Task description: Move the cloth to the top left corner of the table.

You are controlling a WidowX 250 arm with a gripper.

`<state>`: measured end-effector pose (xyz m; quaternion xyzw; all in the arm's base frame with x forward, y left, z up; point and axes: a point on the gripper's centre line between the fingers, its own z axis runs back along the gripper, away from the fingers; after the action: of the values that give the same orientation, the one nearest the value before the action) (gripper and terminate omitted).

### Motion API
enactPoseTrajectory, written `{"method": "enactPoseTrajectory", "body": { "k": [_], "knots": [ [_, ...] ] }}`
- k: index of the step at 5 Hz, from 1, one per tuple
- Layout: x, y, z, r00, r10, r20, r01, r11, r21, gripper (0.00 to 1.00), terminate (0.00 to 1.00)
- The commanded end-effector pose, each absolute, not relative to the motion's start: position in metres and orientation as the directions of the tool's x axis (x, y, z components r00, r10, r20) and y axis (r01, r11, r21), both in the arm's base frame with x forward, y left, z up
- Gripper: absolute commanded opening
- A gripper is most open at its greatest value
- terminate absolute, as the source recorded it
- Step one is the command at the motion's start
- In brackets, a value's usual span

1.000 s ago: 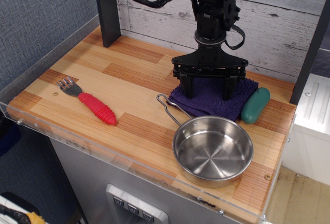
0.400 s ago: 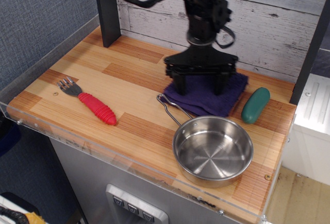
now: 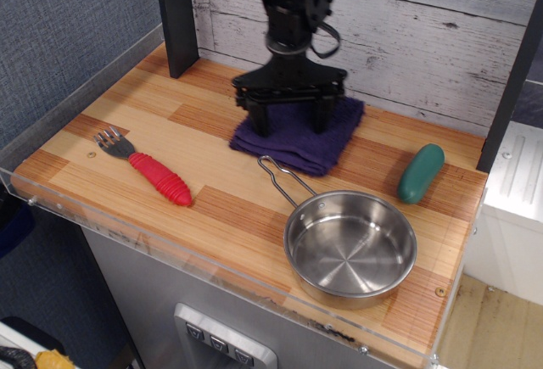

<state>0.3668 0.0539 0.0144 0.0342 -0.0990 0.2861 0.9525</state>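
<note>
The gripper presses its spread fingers onto the purple cloth, apparently to drag rather than lift it. The cloth lies mid-rear on the striped wooden counter, short of the far left corner. Whitewashed planks back the scene.
</note>
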Motion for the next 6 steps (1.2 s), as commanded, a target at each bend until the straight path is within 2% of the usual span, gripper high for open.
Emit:
{"method": "enactPoseTrajectory", "body": {
  "k": [1,4,5,6],
  "knots": [
    [0.361,0.112,0.021,0.743,0.633,0.217,-0.652,0.758,0.02,1.0,0.0],
    [0.355,0.184,0.029,0.621,0.754,0.213,-0.775,0.632,0.022,1.0,0.0],
    [0.351,0.199,0.032,0.591,0.776,0.22,-0.798,0.602,0.022,1.0,0.0],
    [0.354,0.195,0.036,0.609,0.768,0.2,-0.785,0.62,0.012,1.0,0.0]
  ]
}}
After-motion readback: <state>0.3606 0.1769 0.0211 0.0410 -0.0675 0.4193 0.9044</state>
